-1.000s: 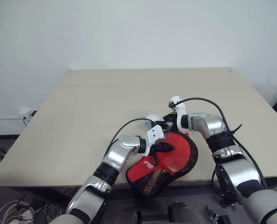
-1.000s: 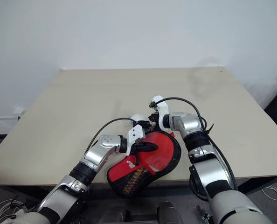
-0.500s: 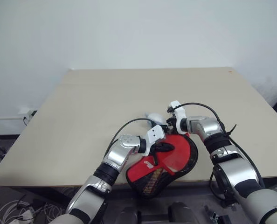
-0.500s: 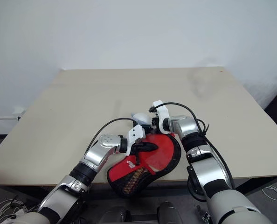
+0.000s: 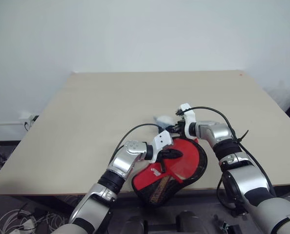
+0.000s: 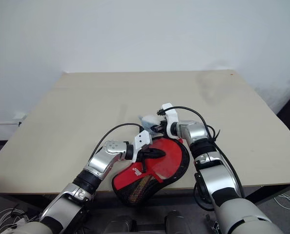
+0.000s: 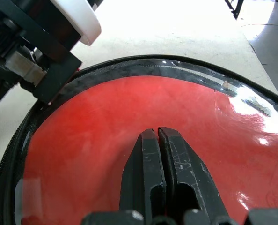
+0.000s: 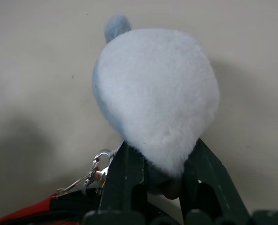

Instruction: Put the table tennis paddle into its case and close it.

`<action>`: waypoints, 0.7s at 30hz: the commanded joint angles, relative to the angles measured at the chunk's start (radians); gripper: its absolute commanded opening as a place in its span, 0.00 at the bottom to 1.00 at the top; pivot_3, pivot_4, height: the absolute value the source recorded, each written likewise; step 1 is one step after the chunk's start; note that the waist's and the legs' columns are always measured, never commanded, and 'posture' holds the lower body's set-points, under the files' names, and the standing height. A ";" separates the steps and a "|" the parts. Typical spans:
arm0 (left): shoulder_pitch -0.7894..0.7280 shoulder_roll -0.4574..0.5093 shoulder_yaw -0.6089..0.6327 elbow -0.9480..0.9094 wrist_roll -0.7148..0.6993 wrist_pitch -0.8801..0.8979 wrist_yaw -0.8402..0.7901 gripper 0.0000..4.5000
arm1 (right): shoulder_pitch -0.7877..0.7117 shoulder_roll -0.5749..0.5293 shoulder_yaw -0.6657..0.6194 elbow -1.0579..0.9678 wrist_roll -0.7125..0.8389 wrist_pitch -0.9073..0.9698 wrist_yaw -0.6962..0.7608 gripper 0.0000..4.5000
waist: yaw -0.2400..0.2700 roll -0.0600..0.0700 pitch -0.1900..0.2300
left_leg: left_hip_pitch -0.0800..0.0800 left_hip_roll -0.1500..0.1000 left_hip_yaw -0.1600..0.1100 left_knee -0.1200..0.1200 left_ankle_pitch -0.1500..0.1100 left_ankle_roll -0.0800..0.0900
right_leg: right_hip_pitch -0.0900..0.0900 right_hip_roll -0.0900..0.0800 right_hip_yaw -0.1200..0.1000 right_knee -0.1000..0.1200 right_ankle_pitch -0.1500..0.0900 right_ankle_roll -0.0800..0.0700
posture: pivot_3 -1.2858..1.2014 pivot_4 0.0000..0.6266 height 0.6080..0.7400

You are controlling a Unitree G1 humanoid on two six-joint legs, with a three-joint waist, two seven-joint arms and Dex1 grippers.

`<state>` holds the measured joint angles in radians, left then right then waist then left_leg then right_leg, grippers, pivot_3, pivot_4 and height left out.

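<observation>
We see the case (image 7: 106, 122) with glossy red clear-plastic window and black fabric rim, a fluffy white pom-pom (image 8: 155, 93), matt beige tabletop (image 5: 111, 107)

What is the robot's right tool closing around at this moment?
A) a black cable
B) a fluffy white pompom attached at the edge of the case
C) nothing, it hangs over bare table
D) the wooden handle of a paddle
B: in the right wrist view the right tool has its two fingers on either side of the fluffy white pompom, which hangs by a small metal clasp from the case.
</observation>
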<state>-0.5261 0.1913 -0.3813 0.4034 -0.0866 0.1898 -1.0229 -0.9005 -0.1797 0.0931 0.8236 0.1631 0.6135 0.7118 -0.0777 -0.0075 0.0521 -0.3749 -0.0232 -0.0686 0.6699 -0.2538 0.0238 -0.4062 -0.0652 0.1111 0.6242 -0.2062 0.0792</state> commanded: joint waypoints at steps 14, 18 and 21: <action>-0.008 -0.004 -0.012 0.066 0.027 -0.010 -0.002 0.00 | -0.009 -0.024 -0.118 -0.087 0.037 -0.002 -0.056 0.08 | 0.000 0.000 0.000 | 0.001 0.000 0.000 0.001 0.000 0.000 | 0.001 0.000 0.000 0.000 0.000 0.000 | 0.52 0.00 1.00; -0.009 -0.005 -0.014 0.070 0.028 -0.014 -0.003 0.00 | 0.016 -0.037 -0.151 -0.176 0.052 0.026 -0.093 0.08 | 0.000 0.001 0.000 | 0.001 0.000 0.000 0.001 0.000 0.000 | 0.002 0.000 0.000 0.000 0.000 0.000 | 0.52 0.00 1.00; -0.009 -0.006 -0.015 0.071 0.028 -0.015 -0.004 0.00 | 0.042 -0.055 -0.159 -0.239 0.045 0.041 -0.122 0.08 | 0.001 0.001 0.000 | 0.001 0.000 0.000 0.002 0.000 0.001 | 0.002 0.000 0.000 0.000 0.000 0.000 | 0.52 0.00 1.00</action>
<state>-0.5406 0.1834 -0.3796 0.4485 -0.0852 0.1655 -1.0262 -0.8405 -0.2051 -0.0256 0.6746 0.1942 0.6632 0.6173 -0.0770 -0.0068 0.0518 -0.3745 -0.0236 -0.0687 0.6719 -0.2533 0.0243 -0.4042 -0.0652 0.1113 0.6246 -0.2061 0.0790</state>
